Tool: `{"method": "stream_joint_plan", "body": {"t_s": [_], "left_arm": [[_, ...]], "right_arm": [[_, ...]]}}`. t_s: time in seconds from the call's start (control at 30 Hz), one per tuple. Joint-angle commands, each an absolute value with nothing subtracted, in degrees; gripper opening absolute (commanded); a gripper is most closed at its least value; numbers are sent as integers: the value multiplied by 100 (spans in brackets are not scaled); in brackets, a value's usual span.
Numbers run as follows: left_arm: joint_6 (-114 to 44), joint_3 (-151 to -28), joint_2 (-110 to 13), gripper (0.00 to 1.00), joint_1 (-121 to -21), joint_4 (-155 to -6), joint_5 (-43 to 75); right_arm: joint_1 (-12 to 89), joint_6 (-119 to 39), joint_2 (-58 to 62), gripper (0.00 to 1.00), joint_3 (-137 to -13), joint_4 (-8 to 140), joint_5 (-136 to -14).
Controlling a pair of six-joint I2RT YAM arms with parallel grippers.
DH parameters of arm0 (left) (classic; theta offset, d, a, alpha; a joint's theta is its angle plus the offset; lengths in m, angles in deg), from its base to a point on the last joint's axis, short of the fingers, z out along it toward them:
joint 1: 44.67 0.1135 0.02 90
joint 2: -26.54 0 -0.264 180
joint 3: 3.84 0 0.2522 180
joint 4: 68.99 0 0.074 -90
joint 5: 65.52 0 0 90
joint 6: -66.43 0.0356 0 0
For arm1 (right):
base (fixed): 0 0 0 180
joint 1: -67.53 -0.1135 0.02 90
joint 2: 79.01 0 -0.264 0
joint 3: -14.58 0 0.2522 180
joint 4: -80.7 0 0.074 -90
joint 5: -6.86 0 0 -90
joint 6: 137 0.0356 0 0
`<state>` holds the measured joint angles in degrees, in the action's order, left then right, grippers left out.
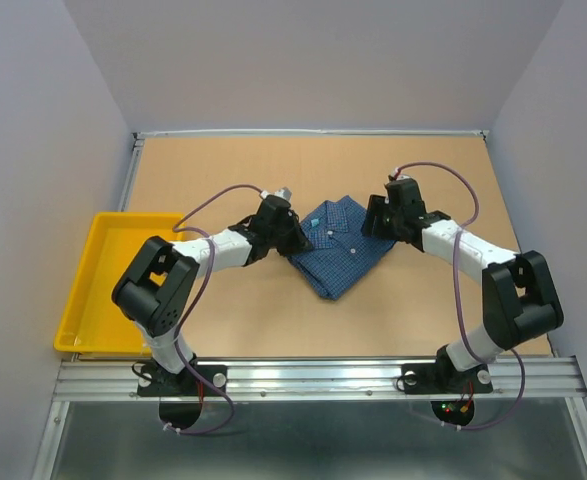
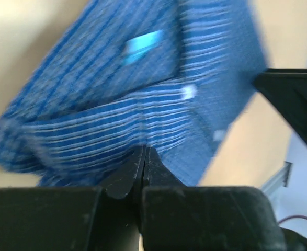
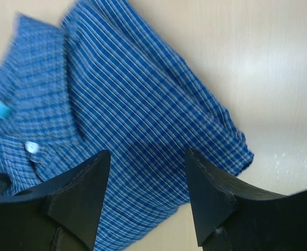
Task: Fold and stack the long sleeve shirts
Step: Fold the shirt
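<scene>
One of the long sleeve shirts (image 1: pixel 341 245), blue and finely checked, lies folded into a small diamond in the middle of the table. My left gripper (image 1: pixel 298 240) is at its left corner. In the left wrist view the left gripper (image 2: pixel 144 151) is shut, tips pressed together right at the shirt (image 2: pixel 143 94), with no cloth visible between them. The light blue neck label (image 2: pixel 143 43) shows beyond. My right gripper (image 1: pixel 376 222) hovers at the shirt's right corner. From the right wrist, the right gripper (image 3: pixel 147 154) stands open above the shirt (image 3: pixel 122 94), holding nothing.
A yellow tray (image 1: pixel 93 290) sits at the table's left edge, beside the left arm. Bare tan tabletop (image 1: pixel 273 170) surrounds the shirt. Grey walls close in the back and both sides. A metal rail (image 1: pixel 323 375) runs along the near edge.
</scene>
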<state>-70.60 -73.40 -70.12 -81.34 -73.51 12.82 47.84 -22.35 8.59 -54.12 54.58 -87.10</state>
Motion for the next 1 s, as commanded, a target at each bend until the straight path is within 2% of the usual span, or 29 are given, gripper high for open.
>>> {"method": "stream_joint_plan", "body": {"t_s": [0.0,0.27,0.4,0.53,0.57,0.67,0.77,0.87,0.97], "left_arm": [[-6902,-6710,-7075,6,-7896,-7238,1630],[-6059,-6665,-7374,6,-7095,-7404,1648],[-5478,-7735,-7655,8,-6683,-7817,1718],[-5275,-8562,-7647,11,-6647,-8266,1710],[-5301,-8581,-7420,15,-6647,-8266,1614],[-5572,-8136,-6728,42,-6673,-8266,1393],[-5802,-7293,-5849,57,-6743,-8048,1402],[-6101,-6502,-5162,62,-6779,-7810,1323],[-6180,-6060,-4914,62,-6805,-7678,1261]], "right_arm": [[4766,-2185,906,64,-5026,5692,-8394],[4451,-1694,608,64,-4419,5701,-7628],[3618,-983,581,64,-4374,5903,-7611],[3360,-666,380,64,-4559,6123,-7715],[3369,-700,144,64,-4672,6123,-7847],[3369,-963,-174,64,-4884,6140,-7857],[3439,-1192,-430,64,-5174,6149,-7874],[3692,-1289,-456,64,-5385,6210,-7691],[3869,-1325,-281,64,-5525,6333,-7401]]}}
